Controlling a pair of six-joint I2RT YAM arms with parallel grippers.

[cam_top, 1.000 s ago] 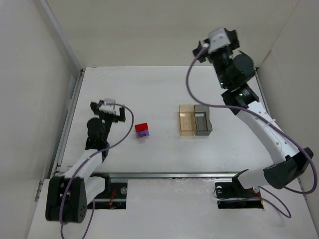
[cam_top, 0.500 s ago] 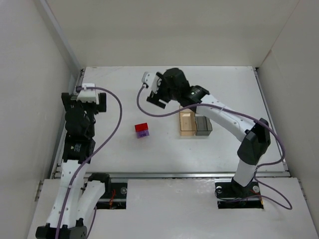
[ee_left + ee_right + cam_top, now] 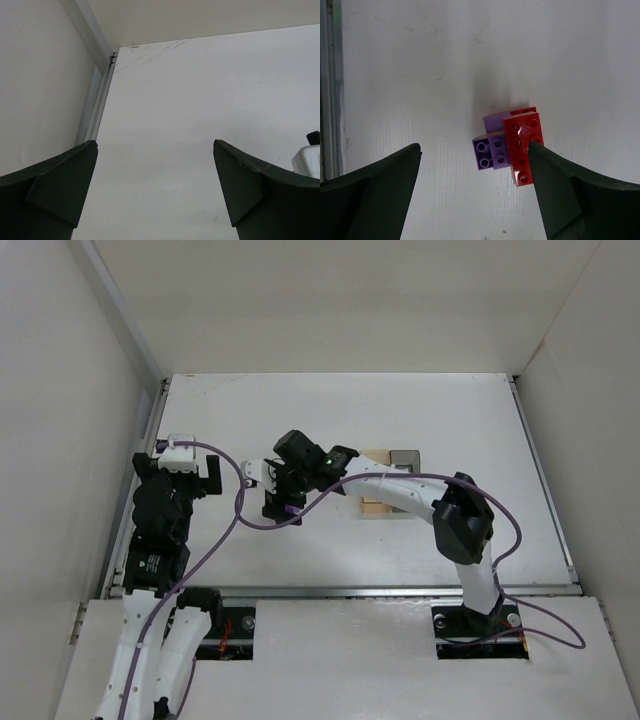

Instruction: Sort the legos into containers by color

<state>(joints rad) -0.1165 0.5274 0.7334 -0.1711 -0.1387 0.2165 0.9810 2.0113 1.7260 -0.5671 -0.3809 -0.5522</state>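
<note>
A red lego [image 3: 522,145] and a purple lego [image 3: 491,148] lie touching each other on the white table. My right gripper [image 3: 475,150] is open just above them. Its right finger [image 3: 570,190] is beside the red one's edge, and its left finger is well apart from the purple one. From above, my right gripper [image 3: 283,502] covers the red one and only a bit of purple [image 3: 293,509] shows. The amber container [image 3: 372,506] and the dark grey container [image 3: 406,456] stand side by side, partly hidden under my right arm. My left gripper [image 3: 183,470] is open and empty at the table's left; the left wrist view [image 3: 155,150] shows bare table between its fingers.
A metal rail [image 3: 150,455] runs along the table's left edge against the wall. White walls enclose the left, back and right. My right arm [image 3: 400,490] stretches across the table's middle. A white part of it [image 3: 307,161] shows at the left wrist view's right edge.
My right arm has swung from the far right across to the left and come down over the legos. My left arm has drawn back to the left edge. The legos have not moved.
</note>
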